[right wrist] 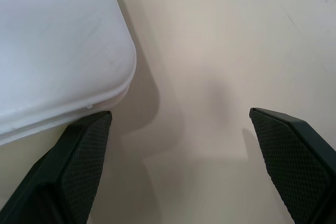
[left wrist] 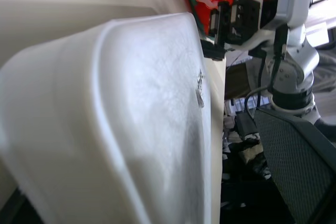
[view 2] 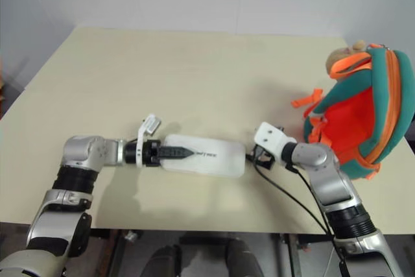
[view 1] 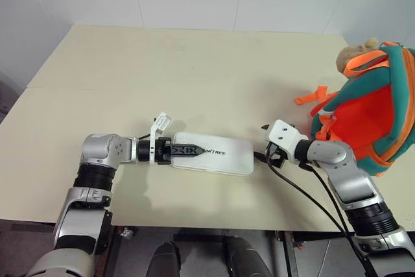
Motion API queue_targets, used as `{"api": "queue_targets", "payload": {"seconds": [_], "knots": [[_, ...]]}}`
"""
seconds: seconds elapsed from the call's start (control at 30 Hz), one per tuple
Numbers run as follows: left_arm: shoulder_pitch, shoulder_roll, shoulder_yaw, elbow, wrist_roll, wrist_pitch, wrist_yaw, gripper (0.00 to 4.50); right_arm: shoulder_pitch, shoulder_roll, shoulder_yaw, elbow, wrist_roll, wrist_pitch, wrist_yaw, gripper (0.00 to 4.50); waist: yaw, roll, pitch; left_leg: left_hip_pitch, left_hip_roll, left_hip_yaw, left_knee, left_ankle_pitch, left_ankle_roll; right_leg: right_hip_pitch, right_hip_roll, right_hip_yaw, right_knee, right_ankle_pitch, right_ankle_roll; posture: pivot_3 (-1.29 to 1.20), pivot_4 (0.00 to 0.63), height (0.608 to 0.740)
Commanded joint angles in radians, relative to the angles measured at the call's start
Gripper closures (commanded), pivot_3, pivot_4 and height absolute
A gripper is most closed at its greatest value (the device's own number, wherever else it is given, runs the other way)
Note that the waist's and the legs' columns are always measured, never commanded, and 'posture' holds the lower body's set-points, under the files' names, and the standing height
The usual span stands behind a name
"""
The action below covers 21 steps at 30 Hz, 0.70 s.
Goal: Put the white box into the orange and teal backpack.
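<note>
White box: the flat, long white plastic box (view 1: 214, 154) with rounded corners and dark lettering lies flat on the pale cream tabletop (view 1: 194, 69), near its front edge, between my two arms and lengthways from one to the other.
Left gripper: my left gripper (view 1: 185, 150) reaches in from the box's left end, one black finger lying over the lid; my jaws stand wide, and I judge they straddle that end rather than squeeze it.
Right gripper: my right gripper (right wrist: 178, 166) hovers just beside the box's right end, jaws spread wide and empty; one black pad (right wrist: 79, 150) sits close under the box's corner, whether touching I cannot tell.
Backpack: the rounded teal fabric backpack with orange panel and straps (view 1: 373, 108) stands at the table's right edge, well apart from the box, behind my right arm.
Step in hand: lining up a two-handed pickup; nothing is lifted yet.
Next move: I judge I must bring both ends in firmly, raise the box level, then carry it right toward the backpack's opening.
</note>
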Motion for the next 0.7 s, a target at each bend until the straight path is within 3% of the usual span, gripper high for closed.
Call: {"api": "queue_targets", "payload": {"seconds": [0.03, 0.27, 0.37, 0.7], "knots": [[0.013, -0.036, -0.007, 0.012, -0.015, 0.018, 0.038, 0.39, -0.017, -0.002, -0.004, -0.024, 0.015, -0.022, 0.009, 0.00, 0.000, 0.000, 0.000, 0.000, 0.000, 0.000, 0.000, 0.000, 0.000, 0.000, 0.000, 0.000, 0.000, 0.000, 0.000, 0.00, 0.150, 0.740], [-0.002, -0.016, 0.033, 0.034, -0.033, 0.048, 0.052, 2.45, -0.011, -0.010, -0.010, -0.025, 0.019, -0.026, 0.012, 0.00, -0.005, 0.000, 0.000, -0.002, 0.000, 0.000, 0.000, 0.000, 0.000, -0.002, 0.000, 0.000, -0.001, 0.000, 0.000, 0.00, 0.150, 0.740], [0.000, 0.003, 0.041, 0.032, -0.047, 0.054, 0.051, 3.10, -0.011, -0.011, -0.011, -0.023, 0.019, -0.026, 0.011, 0.00, -0.005, 0.000, 0.000, -0.002, 0.000, 0.000, 0.000, 0.000, 0.000, -0.002, 0.000, 0.000, -0.001, 0.000, 0.000, 0.00, 0.150, 0.740], [-0.003, 0.046, 0.089, 0.019, -0.088, 0.068, 0.083, 3.19, -0.014, -0.009, -0.013, -0.014, 0.023, -0.032, 0.007, 0.00, -0.021, -0.001, 0.000, -0.002, 0.000, 0.000, 0.000, 0.000, 0.000, -0.002, 0.000, 0.000, -0.001, 0.000, 0.000, 0.00, 0.150, 0.740]]}}
